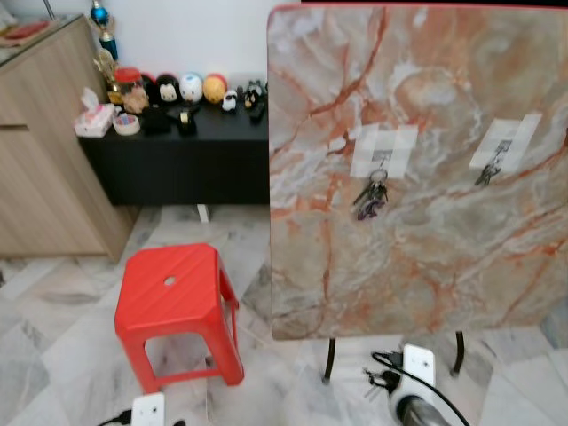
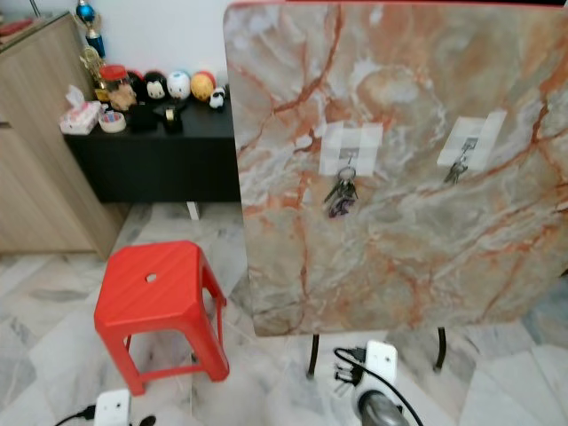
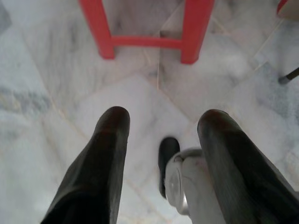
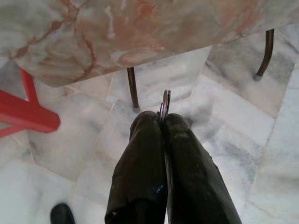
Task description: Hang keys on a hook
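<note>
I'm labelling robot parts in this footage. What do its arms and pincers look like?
Each pincer, left and right, has two long, glossy black fingers with rounded tips. The right arm is a silver cylinder carrying a white block at the wrist with a black cable looping off it.

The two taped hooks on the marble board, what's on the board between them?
Nothing: between the left hook, which carries a key bunch, and the right hook lies bare marble board, as the left eye view shows.

No text, label, brand or number can be read anywhere.
</note>
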{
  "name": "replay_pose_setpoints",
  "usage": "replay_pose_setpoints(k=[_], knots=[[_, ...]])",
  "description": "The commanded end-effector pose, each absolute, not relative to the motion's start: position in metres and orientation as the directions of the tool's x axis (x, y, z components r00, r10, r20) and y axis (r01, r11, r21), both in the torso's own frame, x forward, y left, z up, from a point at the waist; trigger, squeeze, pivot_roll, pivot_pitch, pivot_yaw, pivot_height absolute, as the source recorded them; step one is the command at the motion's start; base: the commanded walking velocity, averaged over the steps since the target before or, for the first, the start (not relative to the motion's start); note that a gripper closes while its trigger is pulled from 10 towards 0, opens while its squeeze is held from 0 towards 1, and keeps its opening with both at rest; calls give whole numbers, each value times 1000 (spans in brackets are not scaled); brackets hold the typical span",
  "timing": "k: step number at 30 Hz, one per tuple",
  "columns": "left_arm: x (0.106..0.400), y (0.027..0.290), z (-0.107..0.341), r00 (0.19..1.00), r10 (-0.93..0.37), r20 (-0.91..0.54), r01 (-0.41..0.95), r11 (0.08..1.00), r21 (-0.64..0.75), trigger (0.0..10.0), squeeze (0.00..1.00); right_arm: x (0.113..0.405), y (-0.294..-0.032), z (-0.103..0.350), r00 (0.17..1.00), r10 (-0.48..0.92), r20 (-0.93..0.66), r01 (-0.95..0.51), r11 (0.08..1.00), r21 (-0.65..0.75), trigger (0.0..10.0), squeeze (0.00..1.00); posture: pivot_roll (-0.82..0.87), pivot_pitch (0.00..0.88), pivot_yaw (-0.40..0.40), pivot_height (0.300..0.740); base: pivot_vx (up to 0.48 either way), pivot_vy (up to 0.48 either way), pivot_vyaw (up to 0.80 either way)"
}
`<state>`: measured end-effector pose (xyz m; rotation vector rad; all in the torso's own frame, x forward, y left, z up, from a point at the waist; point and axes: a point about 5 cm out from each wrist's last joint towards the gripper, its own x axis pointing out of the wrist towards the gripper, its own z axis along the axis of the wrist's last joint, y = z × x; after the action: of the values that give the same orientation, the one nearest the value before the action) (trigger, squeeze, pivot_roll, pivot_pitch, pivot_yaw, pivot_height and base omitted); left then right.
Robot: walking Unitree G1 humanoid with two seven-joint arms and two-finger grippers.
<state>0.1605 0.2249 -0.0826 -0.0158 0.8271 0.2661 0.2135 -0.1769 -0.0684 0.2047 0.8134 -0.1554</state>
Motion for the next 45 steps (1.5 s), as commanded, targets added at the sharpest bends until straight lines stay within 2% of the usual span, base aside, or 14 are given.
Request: replay_pose_setpoints(k=[1,24,37,45], knots=[[161,223,-83,645,226,-730,-229,969,97,10000,0,214,-175,-68,680,-56,-731,214,969,125,10000,0,53,18,-33,740,0,-409,0],[158,225,-84,640,221,-736,-219,971,101,10000,0,219,-177,-65,693,-61,-718,211,970,122,10000,0,52,0,-40,740,0,-401,0],[159,224,-84,639,224,-736,-224,969,100,10000,0,219,-179,-65,694,-88,-714,248,961,123,10000,0,58,0,-38,740,0,0,0],[161,222,-83,646,218,-732,-217,971,97,10000,0,224,-193,-60,707,-145,-692,318,939,128,10000,0,58,0,-38,740,0,0,-106]])
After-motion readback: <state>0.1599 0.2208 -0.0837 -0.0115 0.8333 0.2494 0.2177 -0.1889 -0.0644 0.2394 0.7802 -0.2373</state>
